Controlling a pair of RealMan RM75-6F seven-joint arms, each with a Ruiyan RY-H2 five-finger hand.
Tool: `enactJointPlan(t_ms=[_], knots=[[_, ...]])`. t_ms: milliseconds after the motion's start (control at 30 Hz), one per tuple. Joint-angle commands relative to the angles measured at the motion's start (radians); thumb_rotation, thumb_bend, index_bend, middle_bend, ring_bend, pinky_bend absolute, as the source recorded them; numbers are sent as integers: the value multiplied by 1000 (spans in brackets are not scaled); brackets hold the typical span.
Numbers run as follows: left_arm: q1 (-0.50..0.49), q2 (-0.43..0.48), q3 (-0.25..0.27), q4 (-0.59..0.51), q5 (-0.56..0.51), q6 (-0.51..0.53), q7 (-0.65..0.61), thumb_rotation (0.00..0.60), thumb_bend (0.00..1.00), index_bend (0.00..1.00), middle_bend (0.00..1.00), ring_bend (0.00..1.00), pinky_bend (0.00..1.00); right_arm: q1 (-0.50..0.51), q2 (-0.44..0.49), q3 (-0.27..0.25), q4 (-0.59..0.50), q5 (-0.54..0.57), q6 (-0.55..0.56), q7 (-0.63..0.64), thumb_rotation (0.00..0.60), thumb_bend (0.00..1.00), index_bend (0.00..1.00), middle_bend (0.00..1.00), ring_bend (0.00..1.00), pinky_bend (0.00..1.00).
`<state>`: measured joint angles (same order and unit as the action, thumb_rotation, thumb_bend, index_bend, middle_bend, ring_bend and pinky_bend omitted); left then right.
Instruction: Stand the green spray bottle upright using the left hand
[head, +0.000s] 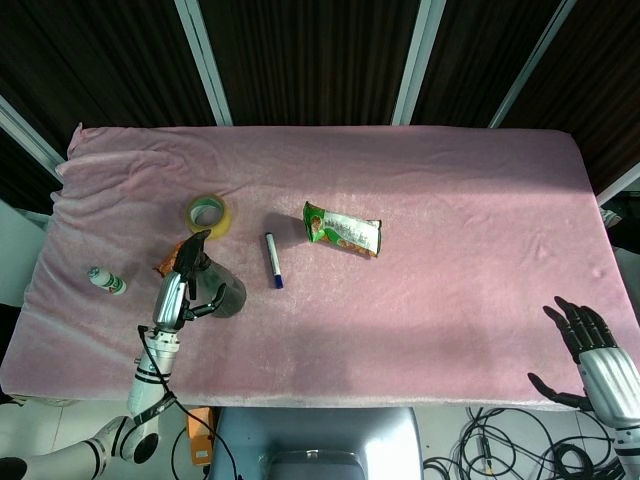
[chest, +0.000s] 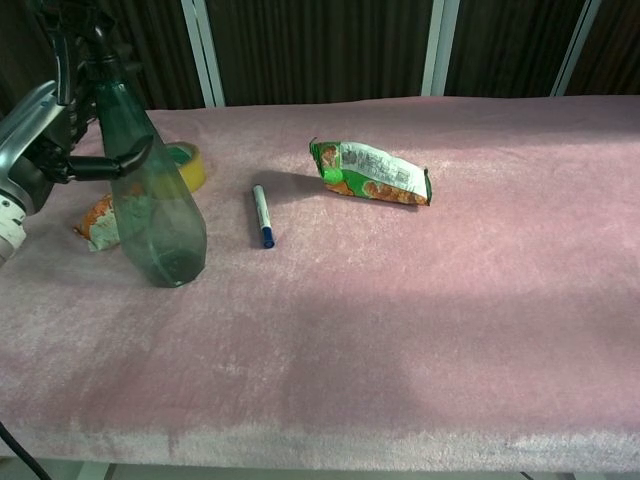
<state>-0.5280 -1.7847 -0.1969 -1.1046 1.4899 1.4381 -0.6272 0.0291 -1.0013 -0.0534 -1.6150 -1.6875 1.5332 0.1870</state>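
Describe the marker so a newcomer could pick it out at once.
On the pink tablecloth, look left of centre, between the green spray bottle and the green snack packet. The marker lies flat there, alone: a slim white stick with a blue cap toward the near edge.

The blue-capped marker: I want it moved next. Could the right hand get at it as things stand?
Probably not easily: the right hand sits open off the table's near right corner, while the marker lies far across, beside the spray bottle. Nothing blocks it; the left hand is nearer.
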Motion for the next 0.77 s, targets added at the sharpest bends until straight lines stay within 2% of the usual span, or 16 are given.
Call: enactJointPlan(t_ms=[33,167,267,367,433,500,600,667,767], knots=[[8,41,11,-11,18,8,30,600,361,0,1,0,0,0,1,-1,2,-2,0,3,600,368,0,0,0,2],[36,165,53,-54,51,8,95,600,331,0,0,0,0,-4,4,-1,5,0,8,13,600,368,0,0,0,2],[83,262,98,-49,100,65,170,600,322,0,0,0,0,-7,3,2,9,4,15,10,600,367,0,0,0,2],[148,385,181,-64,122,54,331,600,326,0,0,0,0,-8,-4,4,8,8,13,-7,600,367,0,0,0,2],[203,496,236,-181,72,-8,500,600,335,0,0,0,0,-5,-12,3,4,11,1,-28,600,367,0,0,0,2],[258,562,251,-318,2,-12,659,600,340,0,0,0,0,-1,-19,2,-1,11,-10,-51,600,368,0,0,0,2],[313,539,255,-348,9,68,742,600,342,0,0,0,0,0,-28,3,-8,13,-16,-78,600,368,0,0,0,2],[324,536,270,-350,27,74,799,600,347,0,0,0,0,0,-34,6,-10,16,-16,-92,600,368,0,0,0,2],[332,531,275,-351,71,99,781,600,352,0,0,0,0,1,-41,9,-13,21,-18,-108,600,368,0,0,0,2]])
